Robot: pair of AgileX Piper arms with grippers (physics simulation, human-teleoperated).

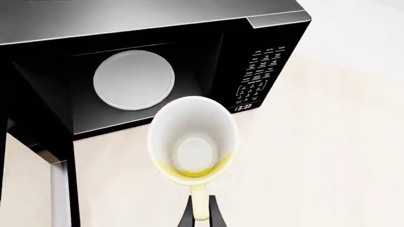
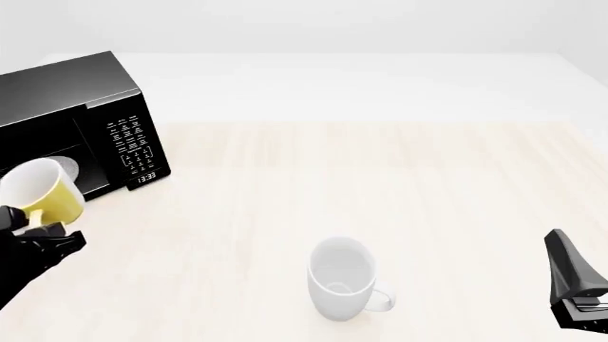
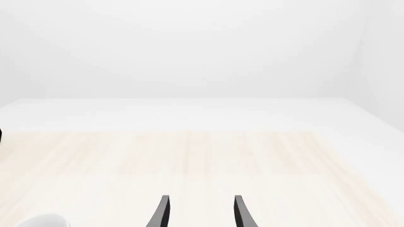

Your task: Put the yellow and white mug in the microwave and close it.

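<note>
1. The microwave (image 2: 81, 128) sits at the far left of the table (image 2: 380, 185), and it serves as your landmark here. Its door (image 1: 60, 189) is swung open, so the dark cavity and the white round turntable plate (image 1: 134, 80) show plainly in your left wrist view. The keypad (image 2: 133, 142) and small clock (image 2: 145, 177) are on the microwave's right front panel.
2. Your left gripper (image 1: 200, 213) is just in front of the microwave's opening, pinching the handle of the yellow and white mug (image 2: 43, 192) between its two dark fingers (image 1: 218, 215).
3. The yellow and white mug is held off the table, outside the cavity, just in front of the microwave's open mouth and a little toward the keypad side. It is tilted so that its white inside faces your wrist camera, with the yellow handle pointing back toward the gripper.
4. To the right of the microwave and nearer to you, well apart from it, a larger all-white mug (image 2: 342, 278) stands upright on the table, handle on its right.
5. Farthest from the microwave, at the right edge of the front view, your right gripper (image 3: 198, 213) hovers over bare table with its fingers spread and nothing between them.
</note>
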